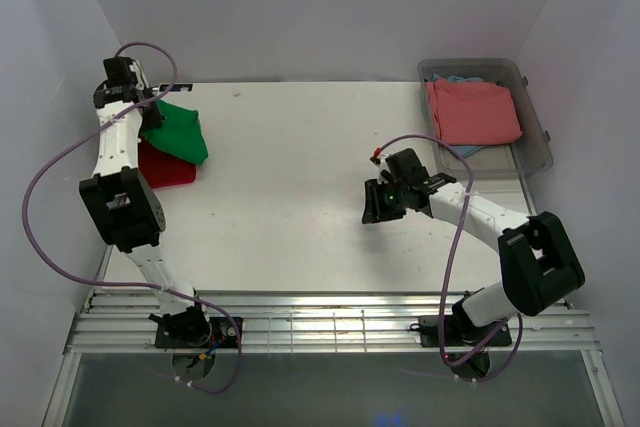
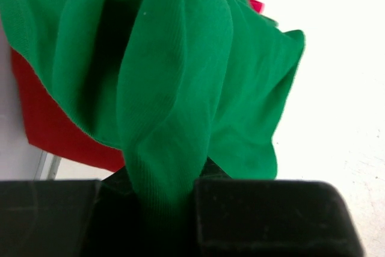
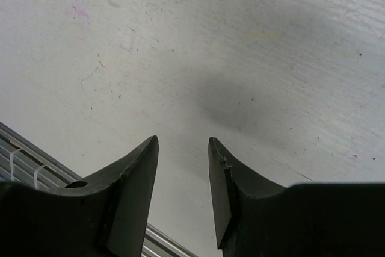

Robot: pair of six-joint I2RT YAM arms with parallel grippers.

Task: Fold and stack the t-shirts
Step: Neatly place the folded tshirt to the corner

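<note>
Your left gripper (image 2: 165, 200) is clamped on a bunched fold of the green tee (image 1: 180, 132), which overlaps the red tee (image 1: 170, 172) at the table's (image 1: 290, 157) ten o'clock. The cloth looks limp and light, so pinch corners. Your right gripper (image 3: 183, 161) sits parted and empty.

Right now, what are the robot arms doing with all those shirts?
The left gripper is pinching a bunch of the green t-shirt, which hangs over the red t-shirt at the far left of the table. The right gripper is open and holds nothing, over bare table. A pink t-shirt lies folded in the clear bin at the far right, with a light blue t-shirt peeking out under it.
</note>
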